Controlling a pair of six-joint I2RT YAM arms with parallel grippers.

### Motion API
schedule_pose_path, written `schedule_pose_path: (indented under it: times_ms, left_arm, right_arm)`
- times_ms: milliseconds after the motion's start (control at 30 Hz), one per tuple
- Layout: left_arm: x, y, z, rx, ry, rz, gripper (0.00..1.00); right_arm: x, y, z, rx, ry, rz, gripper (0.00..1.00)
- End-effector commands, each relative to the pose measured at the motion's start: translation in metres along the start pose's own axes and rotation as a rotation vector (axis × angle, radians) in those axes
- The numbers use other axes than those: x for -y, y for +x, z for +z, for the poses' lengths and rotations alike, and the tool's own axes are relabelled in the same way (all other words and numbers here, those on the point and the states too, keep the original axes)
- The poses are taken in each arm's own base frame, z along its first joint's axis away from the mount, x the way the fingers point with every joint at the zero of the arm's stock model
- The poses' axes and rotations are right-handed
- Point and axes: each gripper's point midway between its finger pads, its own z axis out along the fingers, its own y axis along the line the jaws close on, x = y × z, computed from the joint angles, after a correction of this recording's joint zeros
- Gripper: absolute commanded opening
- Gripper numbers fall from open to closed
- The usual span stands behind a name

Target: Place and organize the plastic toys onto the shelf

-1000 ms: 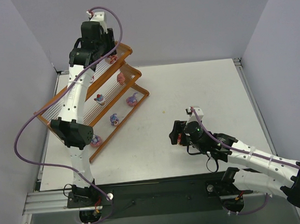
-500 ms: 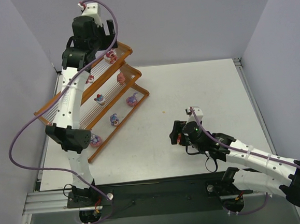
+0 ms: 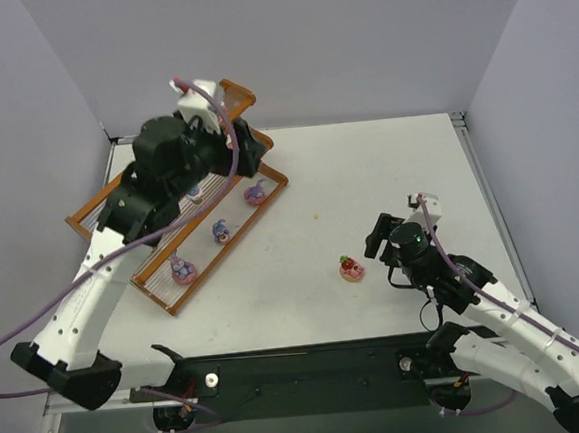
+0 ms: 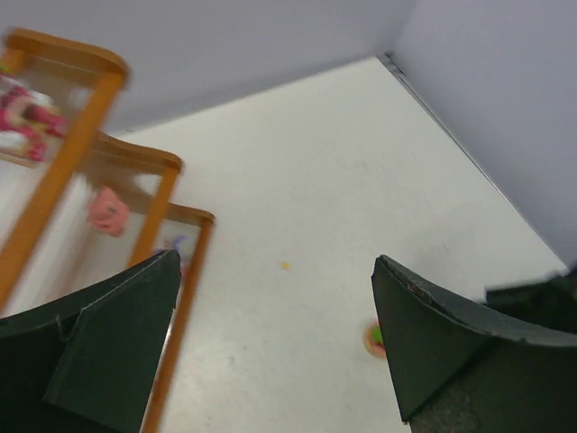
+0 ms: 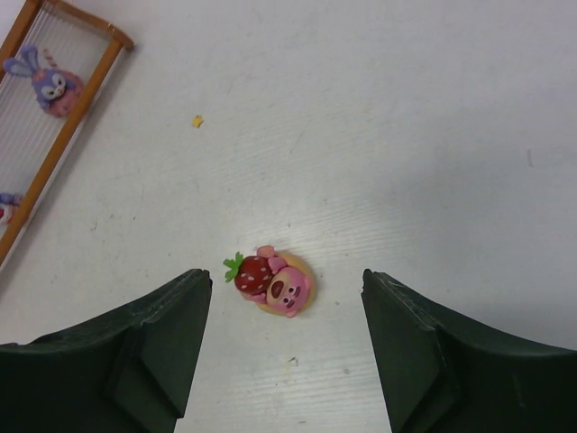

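Tool on left wide open, empty, by shelf; right tool open, empty, near donut toy.

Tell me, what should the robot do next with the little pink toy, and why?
Probably bring the left hand to the pink toy: it lies alone on the table, off the shelf, in view of that open hand.

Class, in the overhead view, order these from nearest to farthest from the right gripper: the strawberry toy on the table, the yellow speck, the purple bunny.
From the right gripper:
1. strawberry toy, on the table just beside it
2. yellow speck, farther up the table
3. purple bunny, on the shelf's lowest tier
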Motion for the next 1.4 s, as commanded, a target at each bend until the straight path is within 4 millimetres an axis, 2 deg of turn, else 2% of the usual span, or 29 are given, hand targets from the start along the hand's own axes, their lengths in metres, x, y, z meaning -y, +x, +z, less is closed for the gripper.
schedule_pose_path:
  times_ms: [0, 67, 100, 133, 167, 200, 267, 300, 333, 400, 467, 500, 633, 667, 700, 767, 800, 1000, 1133, 1333, 1367]
  left_arm:
    - [0.058, 0.030, -0.018, 0.039, 0.123, -0.047, 0.97]
    - [0.070, 0.062, -0.019, -0.021, 0.140, -0.071, 0.96]
    - [0.074, 0.093, -0.011, -0.062, 0.151, -0.091, 0.96]
    - [0.078, 0.104, -0.011, -0.072, 0.159, -0.103, 0.95]
    - [0.091, 0.120, -0.012, -0.096, 0.189, -0.104, 0.95]
    - [0.095, 0.145, -0.008, -0.127, 0.190, -0.125, 0.95]
    - [0.109, 0.176, -0.005, -0.172, 0.193, -0.132, 0.93]
    - [0.116, 0.182, -0.002, -0.168, 0.202, -0.165, 0.93]
    - [0.116, 0.207, 0.005, -0.206, 0.178, -0.162, 0.92]
    - [0.137, 0.222, 0.008, -0.215, 0.204, -0.189, 0.91]
    - [0.143, 0.250, 0.017, -0.251, 0.167, -0.176, 0.91]
    - [0.155, 0.262, 0.024, -0.253, 0.177, -0.192, 0.91]
    - [0.169, 0.305, 0.044, -0.302, 0.184, -0.227, 0.91]
    - [0.177, 0.308, 0.050, -0.301, 0.209, -0.240, 0.91]
    - [0.179, 0.326, 0.057, -0.330, 0.203, -0.229, 0.91]
    - [0.185, 0.333, 0.067, -0.338, 0.207, -0.232, 0.91]
    - [0.184, 0.348, 0.074, -0.366, 0.196, -0.222, 0.90]
    - [0.190, 0.378, 0.091, -0.419, 0.184, -0.219, 0.86]
    - [0.187, 0.387, 0.097, -0.419, 0.176, -0.232, 0.77]
    - [0.186, 0.383, 0.099, -0.391, 0.179, -0.250, 0.73]
    - [0.186, 0.382, 0.099, -0.389, 0.178, -0.252, 0.69]
  right_arm:
    - [0.037, -0.025, -0.012, 0.057, 0.136, 0.007, 0.68]
    - [0.053, -0.028, -0.015, 0.070, 0.188, 0.030, 0.68]
    - [0.057, -0.029, -0.016, 0.073, 0.198, 0.044, 0.68]
    - [0.060, -0.028, -0.017, 0.069, 0.194, 0.059, 0.68]
    - [0.065, -0.028, -0.016, 0.067, 0.208, 0.074, 0.68]
    - [0.066, -0.027, -0.017, 0.064, 0.206, 0.083, 0.68]
    - [0.071, -0.020, -0.017, 0.049, 0.212, 0.096, 0.68]
    - [0.073, -0.016, -0.017, 0.043, 0.214, 0.100, 0.68]
    - [0.074, -0.015, -0.018, 0.047, 0.207, 0.110, 0.68]
    - [0.078, -0.006, -0.016, 0.035, 0.209, 0.117, 0.68]
    - [0.080, -0.001, -0.017, 0.030, 0.202, 0.123, 0.68]
    - [0.079, -0.001, -0.017, 0.032, 0.197, 0.125, 0.68]
    - [0.079, 0.001, -0.020, 0.032, 0.177, 0.141, 0.68]
    - [0.078, 0.002, -0.020, 0.033, 0.173, 0.142, 0.68]
    - [0.078, 0.003, -0.021, 0.028, 0.169, 0.142, 0.68]
    - [0.078, 0.005, -0.022, 0.027, 0.159, 0.146, 0.68]
    - [0.078, 0.006, -0.022, 0.025, 0.157, 0.143, 0.68]
    - [0.080, 0.004, -0.027, 0.039, 0.147, 0.138, 0.68]
    - [0.081, 0.004, -0.029, 0.046, 0.139, 0.134, 0.68]
    - [0.083, 0.008, -0.027, 0.039, 0.148, 0.124, 0.68]
    - [0.083, 0.009, -0.027, 0.035, 0.147, 0.119, 0.68]
